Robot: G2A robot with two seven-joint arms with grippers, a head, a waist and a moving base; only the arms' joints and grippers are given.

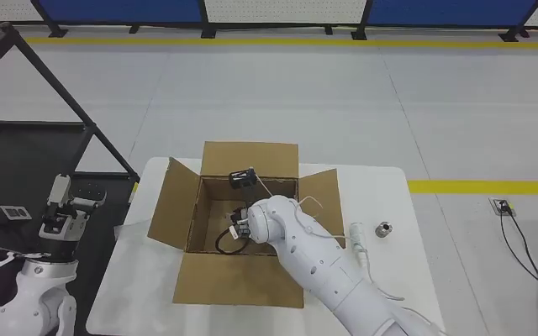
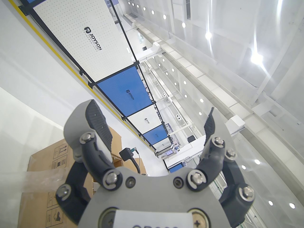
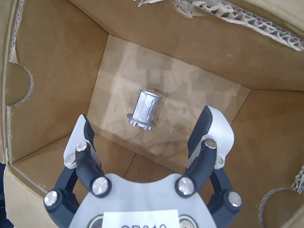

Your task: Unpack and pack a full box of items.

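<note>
Box: cardboard box (image 1: 250, 158), flaps open, at the centre of the top view on the white table (image 1: 387, 181).
Item inside: one metal spool (image 3: 145, 106), flanged at both ends and slotted along the barrel. It lies on its side on the box floor, apart from every wall.
Right gripper (image 3: 145, 117): inside the box above the spool, fingers spread wide, empty.
Left gripper (image 2: 152, 111): at the left edge of the top view, off the table, aimed at the ceiling, fingers apart, empty.
Outside the box: a small metal cylinder (image 1: 383, 228) and a white part (image 1: 360, 240) on the table, right of the box in the top view.
Step in hand: unpacking, we judge; the spool is next to lift.
Handling: we would set the pads across the barrel between the flanges, descend straight and close firmly, as round metal may roll or slip. We would then lift clear of the torn rim (image 3: 213, 8).
Markings: handling symbols (image 2: 58, 157) are printed on the box's outer wall. Each gripper base carries a white sticker cut off by the frame, which we cannot read.
</note>
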